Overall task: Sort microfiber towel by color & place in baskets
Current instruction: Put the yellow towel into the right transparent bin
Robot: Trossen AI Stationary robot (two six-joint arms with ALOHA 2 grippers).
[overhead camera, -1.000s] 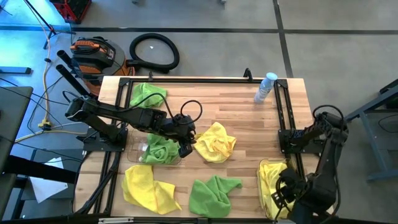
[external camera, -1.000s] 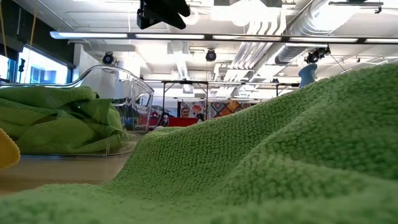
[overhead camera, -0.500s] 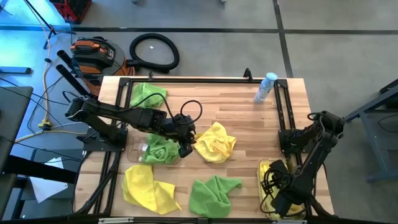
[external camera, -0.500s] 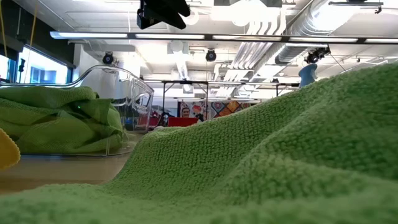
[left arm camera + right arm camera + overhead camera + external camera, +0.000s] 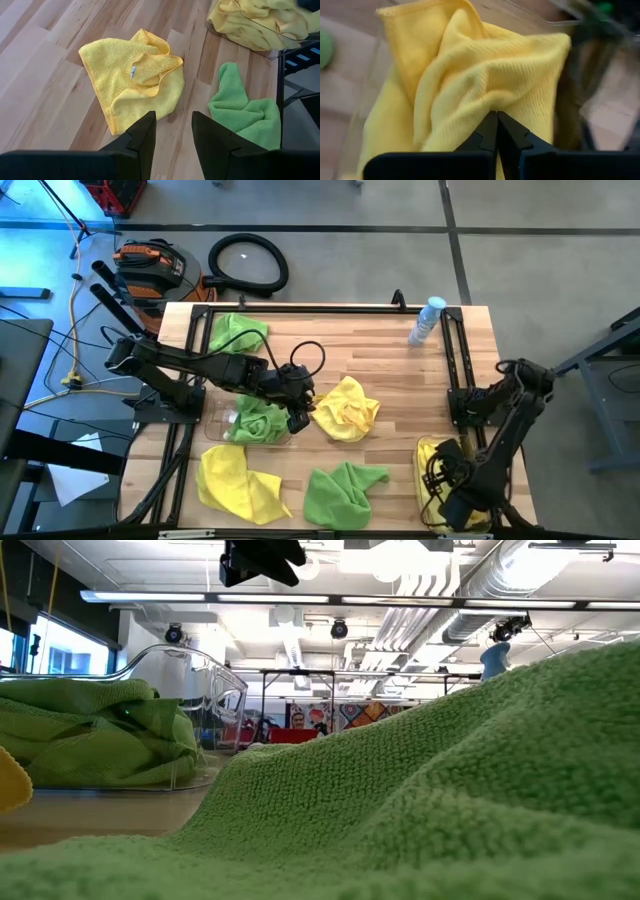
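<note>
My left gripper [image 5: 297, 418] [image 5: 172, 134] hangs open above the right end of the left basket [image 5: 215, 428] [image 5: 205, 690], which holds green towels [image 5: 258, 423]. A yellow towel [image 5: 346, 408] [image 5: 137, 75] lies just beyond its fingers. More towels lie loose on the table: green at the far left [image 5: 240, 332], yellow at the near left [image 5: 240, 485], green near the middle [image 5: 345, 492] [image 5: 245, 107]. My right gripper [image 5: 452, 505] [image 5: 496, 122] is shut, down in the right basket [image 5: 424, 470] among yellow towels [image 5: 436, 460]. My right gripper pinches a raised fold [image 5: 492, 102] of a yellow towel between its fingertips, coming from above and pointing down. The cloth's creases run together at the fingertips. The rest of the towel lies slack in the right basket; one layer or several, I cannot tell.
A clear water bottle [image 5: 426, 321] [image 5: 493, 658] lies at the table's far right. Black metal frames [image 5: 455, 370] run along both sides of the table. Bare wood shows in the far middle. In the low view a green towel [image 5: 450, 790] fills the foreground.
My right arm has stretched out, and its gripper has shifted a little toward the table's near edge and left over the right basket, and is still moving. The towels on the table lie as before.
</note>
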